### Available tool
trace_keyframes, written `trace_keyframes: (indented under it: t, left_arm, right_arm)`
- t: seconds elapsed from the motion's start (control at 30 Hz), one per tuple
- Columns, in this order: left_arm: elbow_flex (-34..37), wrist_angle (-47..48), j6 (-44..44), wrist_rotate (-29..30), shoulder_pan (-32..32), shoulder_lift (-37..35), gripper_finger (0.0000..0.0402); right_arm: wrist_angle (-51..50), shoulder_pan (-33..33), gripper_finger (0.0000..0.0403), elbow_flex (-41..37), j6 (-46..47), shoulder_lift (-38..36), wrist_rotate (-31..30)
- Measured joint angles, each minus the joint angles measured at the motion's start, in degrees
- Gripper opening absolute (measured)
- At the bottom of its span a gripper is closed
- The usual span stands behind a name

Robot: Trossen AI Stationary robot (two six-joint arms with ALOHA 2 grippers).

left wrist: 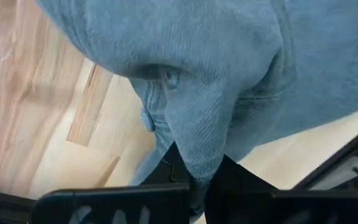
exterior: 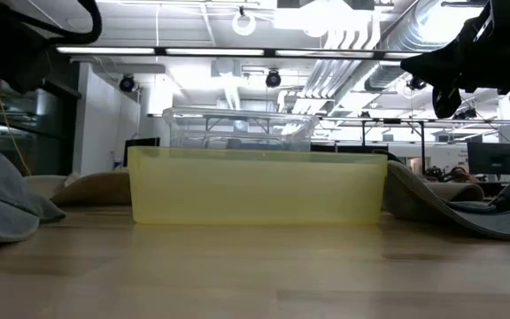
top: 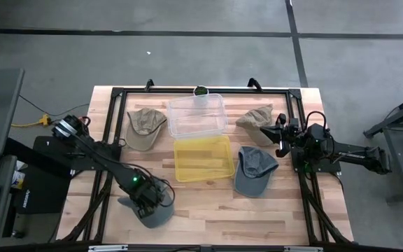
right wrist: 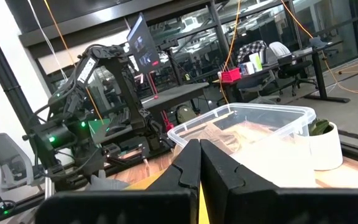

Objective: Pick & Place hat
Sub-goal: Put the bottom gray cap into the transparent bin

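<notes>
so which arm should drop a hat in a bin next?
Left. Its gripper is shut on the blue-grey hat; likely carries it to the yellow bin. The right gripper is shut and empty.

left gripper (top: 147,201): low, jaws clamped on cloth | right gripper (top: 281,137): raised, jaws together

Showing matt ribbed blue-grey cloth on hat (left wrist: 229,81); pale smooth wood on table (left wrist: 55,112); glossy translucent plastic on yellow bin (top: 203,157).
</notes>
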State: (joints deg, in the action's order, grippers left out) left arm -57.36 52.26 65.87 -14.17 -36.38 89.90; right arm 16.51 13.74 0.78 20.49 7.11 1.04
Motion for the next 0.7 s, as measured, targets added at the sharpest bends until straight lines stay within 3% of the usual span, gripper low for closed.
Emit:
trace_keyframes:
  t: [0.7]
  left_arm:
    - [0.0,3.8,12.1,8.4,0.0,-20.6,0.0000]
  right_arm:
    - [0.0,0.0,0.0000,0.0,0.0,0.0,0.0]
